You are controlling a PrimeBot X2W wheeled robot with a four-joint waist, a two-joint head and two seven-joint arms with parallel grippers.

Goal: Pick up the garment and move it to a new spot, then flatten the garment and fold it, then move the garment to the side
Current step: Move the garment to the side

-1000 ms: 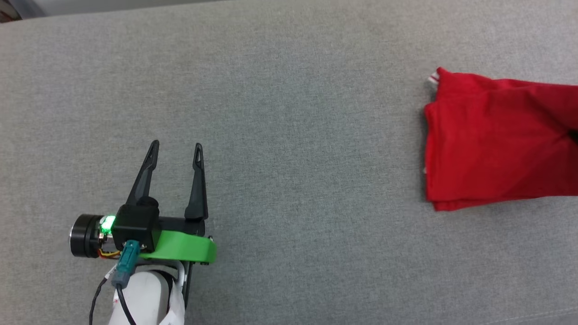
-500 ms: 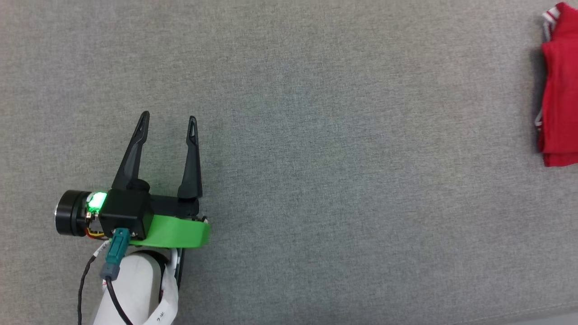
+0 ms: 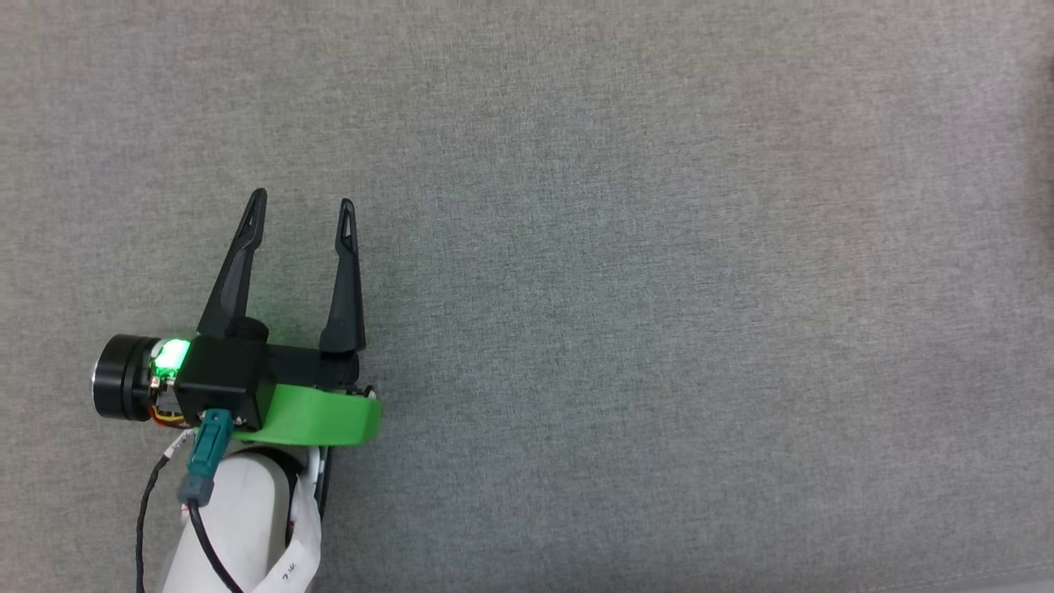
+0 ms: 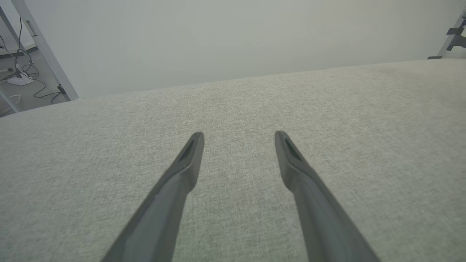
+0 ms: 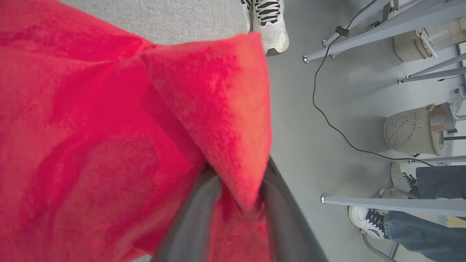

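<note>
Head view: left gripper (image 3: pixel 302 199) spread and empty over the surface (image 3: pixel 659 288), near left.
Left wrist view: the same.
Right wrist view: garment (image 5: pixel 109 127) at the surface's edge, a fold between the right gripper (image 5: pixel 240 182) fingers. I cannot tell whether it is clamped or released. The cloth looks soft, light and limp, so I would take it by doubled edges.

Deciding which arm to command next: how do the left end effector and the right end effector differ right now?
The left end effector is empty, while the right end effector has the garment bunched between its fingers. The left end effector stands wide open over the bare grey surface; the right end effector is partly covered by red fabric, so its grip is unclear. Both have two long dark fingers.
</note>
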